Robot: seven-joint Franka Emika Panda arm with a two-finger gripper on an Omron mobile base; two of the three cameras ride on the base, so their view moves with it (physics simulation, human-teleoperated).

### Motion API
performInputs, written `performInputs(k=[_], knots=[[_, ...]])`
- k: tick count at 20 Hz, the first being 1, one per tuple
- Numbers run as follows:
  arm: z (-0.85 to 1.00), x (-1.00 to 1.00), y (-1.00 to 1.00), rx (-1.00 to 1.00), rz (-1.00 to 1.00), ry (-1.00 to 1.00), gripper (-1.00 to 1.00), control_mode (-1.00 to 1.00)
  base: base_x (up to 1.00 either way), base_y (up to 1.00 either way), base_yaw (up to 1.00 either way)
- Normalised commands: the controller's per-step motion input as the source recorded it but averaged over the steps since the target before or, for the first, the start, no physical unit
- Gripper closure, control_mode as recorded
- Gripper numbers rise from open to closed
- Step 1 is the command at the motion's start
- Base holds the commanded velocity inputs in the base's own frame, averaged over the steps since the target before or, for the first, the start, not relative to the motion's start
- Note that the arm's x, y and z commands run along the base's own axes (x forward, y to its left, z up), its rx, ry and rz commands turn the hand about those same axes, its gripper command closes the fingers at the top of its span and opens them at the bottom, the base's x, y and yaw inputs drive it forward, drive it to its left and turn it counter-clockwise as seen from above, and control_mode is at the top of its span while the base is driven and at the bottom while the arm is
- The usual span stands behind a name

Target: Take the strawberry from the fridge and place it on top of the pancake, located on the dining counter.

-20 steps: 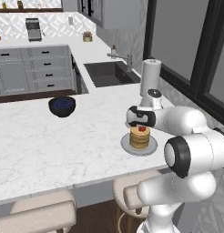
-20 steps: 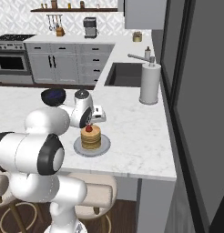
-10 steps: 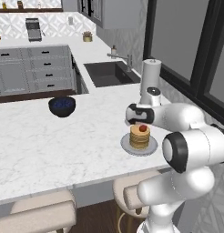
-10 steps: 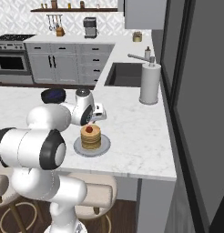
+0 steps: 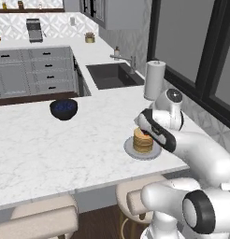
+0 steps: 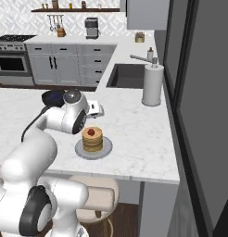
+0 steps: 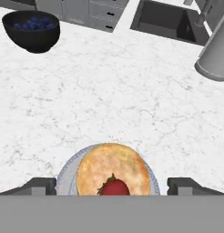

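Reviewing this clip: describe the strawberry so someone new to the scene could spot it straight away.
Start at the white marble dining counter and find the small grey plate near its front edge, in front of the paper towel roll. On it sits the pancake stack, and the strawberry lies on top. It is tiny and red, unlike the blue contents of the dark bowl.

Beyond the pincer [image 7: 112, 184], a black sink [image 5: 112, 74] with a faucet [image 6: 143, 58] is sunk into the white counter. Grey drawer cabinets [image 5: 35, 74] with black handles line the far wall under patterned tile [image 6: 23, 23]. Tall dark-framed windows [image 6: 194, 92] run along the pincer's right. Beige cushioned stools [image 5: 39, 221] stand on dark wood floor [image 6: 125, 220] behind it.
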Motion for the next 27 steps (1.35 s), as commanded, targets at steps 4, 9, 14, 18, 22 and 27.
performInputs(k=[4,9,14,18,22,27], knots=[[0.58,-1.0,0.0,0.02,0.0,-0.21,-1.0,-1.0,0.0,0.0,0.0],[0.73,-1.0,0.0,0.0,0.0,-0.04,-1.0,-1.0,0.0,0.0,0.0],[1.0,-1.0,0.0,0.0,0.0,0.01,-1.0,-1.0,0.0,0.0,0.0],[1.0,-1.0,0.0,0.0,0.0,0.05,-1.0,-1.0,0.0,0.0,0.0],[1.0,-1.0,0.0,0.0,0.0,0.02,-1.0,-1.0,0.0,0.0,0.0],[0.58,-1.0,-0.03,0.0,-0.03,-0.07,-1.0,-1.0,0.0,0.0,0.0]])
